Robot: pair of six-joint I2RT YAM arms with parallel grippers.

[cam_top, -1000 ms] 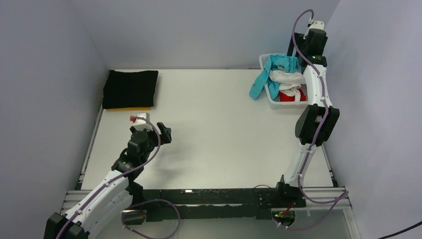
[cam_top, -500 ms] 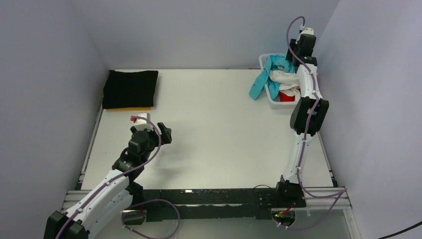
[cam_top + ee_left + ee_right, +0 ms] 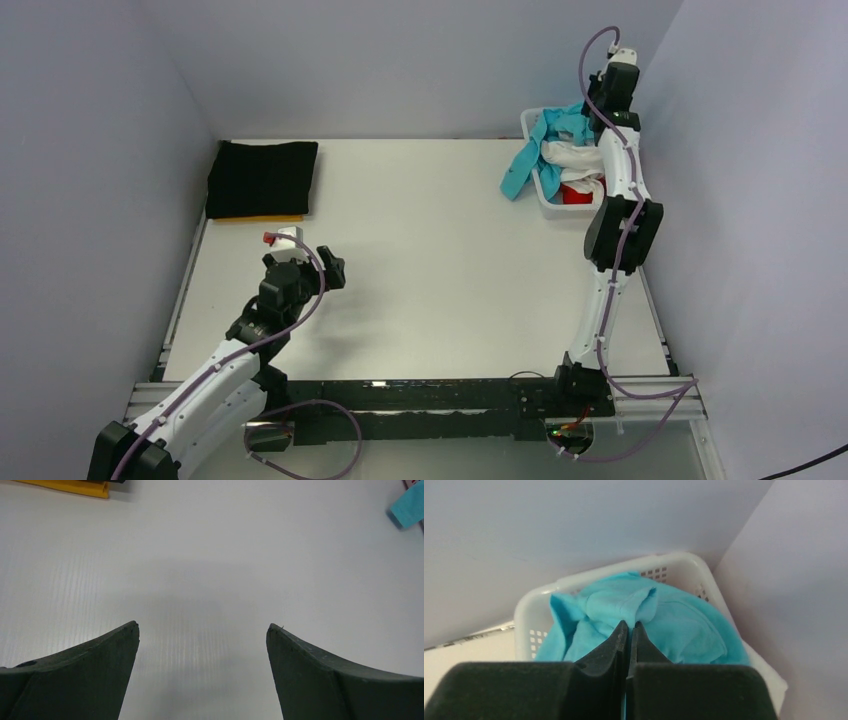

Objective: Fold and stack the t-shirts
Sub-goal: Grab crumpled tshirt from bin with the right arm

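The right gripper (image 3: 629,626) pinches a turquoise t-shirt (image 3: 684,622) fold, jaws together. The shirt trails leftward from that gripper over the basket (image 3: 674,559) rim. The left gripper (image 3: 202,627) gapes wide.

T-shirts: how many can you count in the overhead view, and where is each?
5: black, folded at the far left; orange-yellow beneath it; turquoise draped over the rim of the basket; white and red inside it. More may lie hidden underneath.

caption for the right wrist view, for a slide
Right fingers closed on a fold of the turquoise t-shirt, which lies heaped in the white lattice basket by the wall corner.
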